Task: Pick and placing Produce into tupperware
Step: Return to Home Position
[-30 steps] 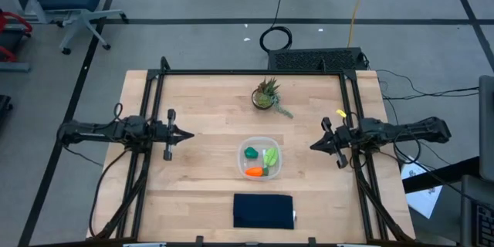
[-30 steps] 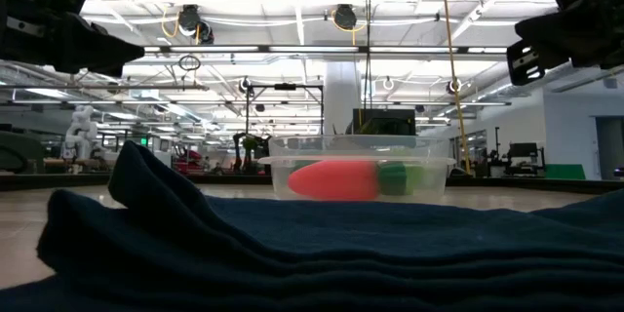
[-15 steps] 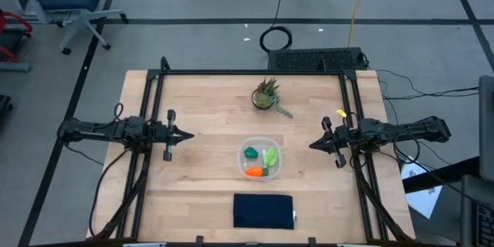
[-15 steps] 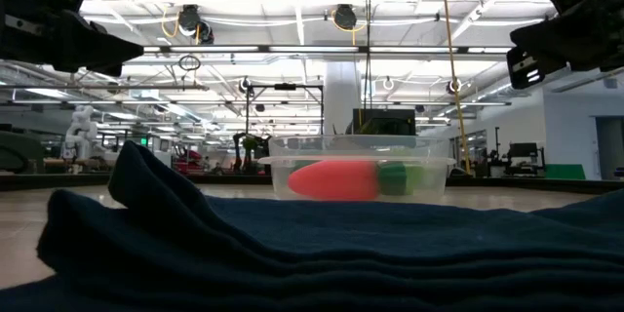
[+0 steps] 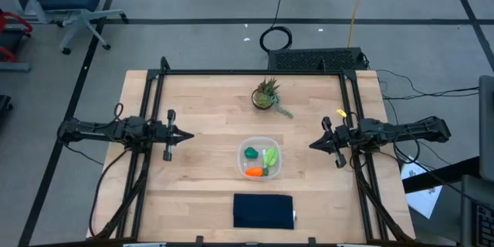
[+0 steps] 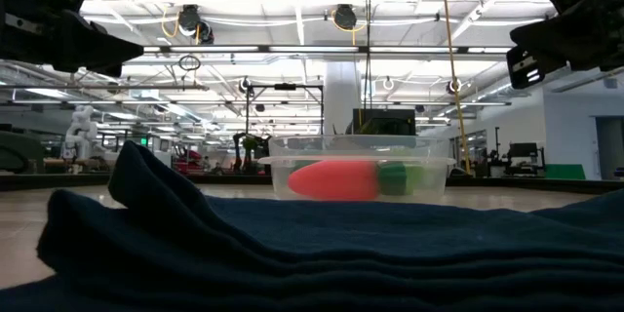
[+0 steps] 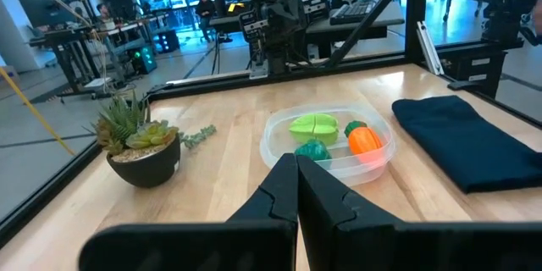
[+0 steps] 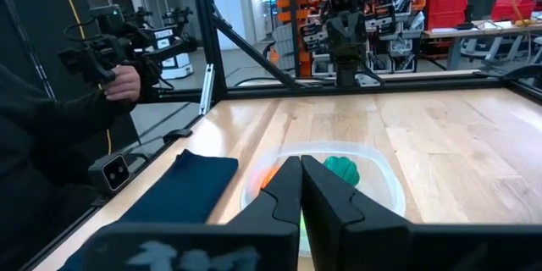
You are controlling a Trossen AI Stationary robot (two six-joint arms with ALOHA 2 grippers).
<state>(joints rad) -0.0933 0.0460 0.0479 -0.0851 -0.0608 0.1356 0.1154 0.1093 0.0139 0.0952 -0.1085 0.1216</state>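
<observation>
High view is showing the produce (image 5: 269, 157) lying inside the tupperware (image 5: 259, 139) at frame centre, with left gripper (image 5: 187, 134) mid-left and right gripper (image 5: 313, 145) mid-right hovering closed and empty, apparently homing, the next move likely needing only parking.

The left arm (image 5: 116, 130) lies stretched out level at the 9 o'clock edge of the surface (image 5: 201, 100), its wrist pointing toward 3 o'clock. The left jaws are pressed together into a single tip. The right arm (image 5: 394, 130) mirrors it at the 3 o'clock edge, pointing toward 9 o'clock, with the right jaws likewise closed flat against each other. Both wrists hang high above the surface, well apart.
</observation>
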